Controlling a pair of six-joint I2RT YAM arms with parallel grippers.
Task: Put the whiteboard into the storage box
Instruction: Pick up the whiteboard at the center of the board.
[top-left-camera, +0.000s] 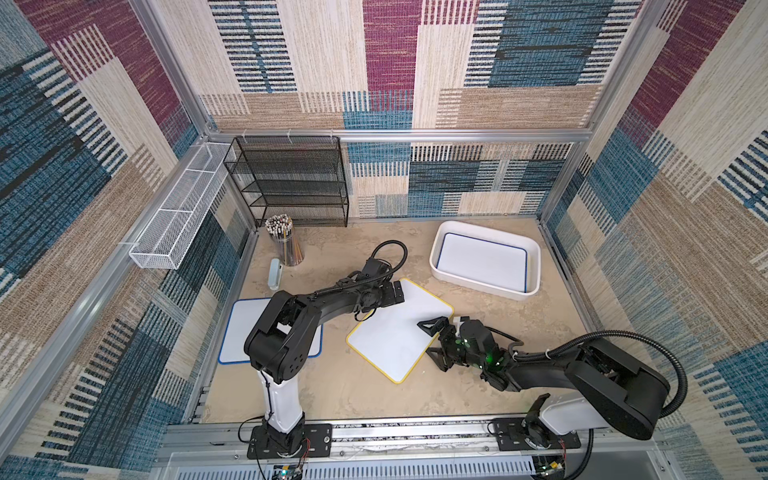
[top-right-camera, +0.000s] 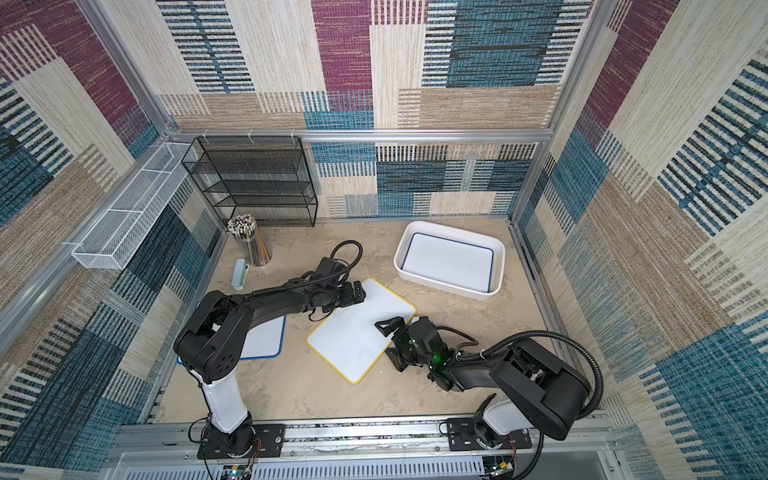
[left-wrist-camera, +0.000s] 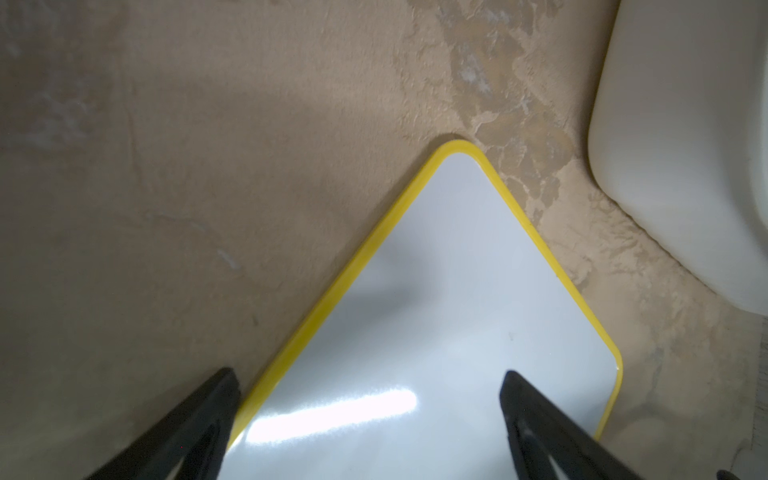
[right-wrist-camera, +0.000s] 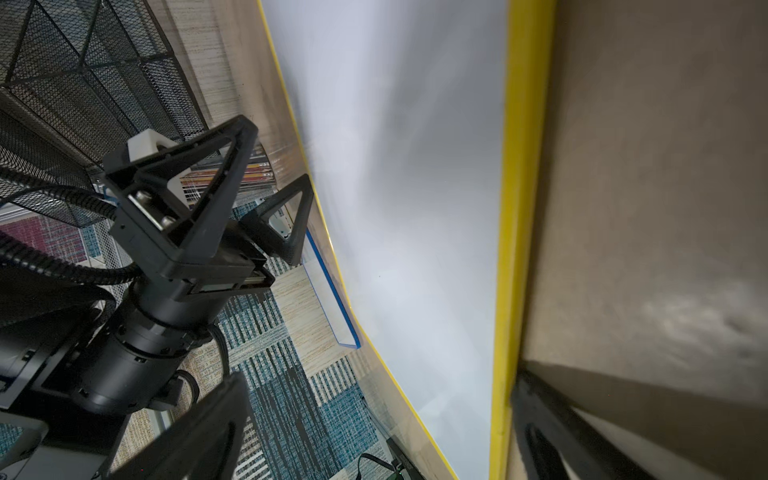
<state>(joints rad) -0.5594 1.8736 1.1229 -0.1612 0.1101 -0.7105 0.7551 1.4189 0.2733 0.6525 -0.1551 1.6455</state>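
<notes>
A blue-edged whiteboard (top-left-camera: 237, 328) lies left of the yellow-edged whiteboard (top-left-camera: 395, 332), which rests mid-table (top-left-camera: 332, 395). The left gripper (left-wrist-camera: 368, 371) hangs over its far left corner, jaws spread wide, holding nothing. The right gripper (top-left-camera: 428, 338) straddles its right edge, equally wide, clamping nothing. Beyond it, rightward, the storage box (top-left-camera: 490, 291) contains a second blue-edged board (top-left-camera: 482, 262).

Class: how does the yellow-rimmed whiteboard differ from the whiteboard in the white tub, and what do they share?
Rims: yellow on the yellow-rimmed whiteboard, blue on the boxed whiteboard. The yellow-rimmed one lies on the table, the boxed one inside the storage box. The open left gripper and right gripper sit at the yellow-rimmed one's edges, not the boxed one's. Both are blank, white, round-cornered rectangles.
</notes>
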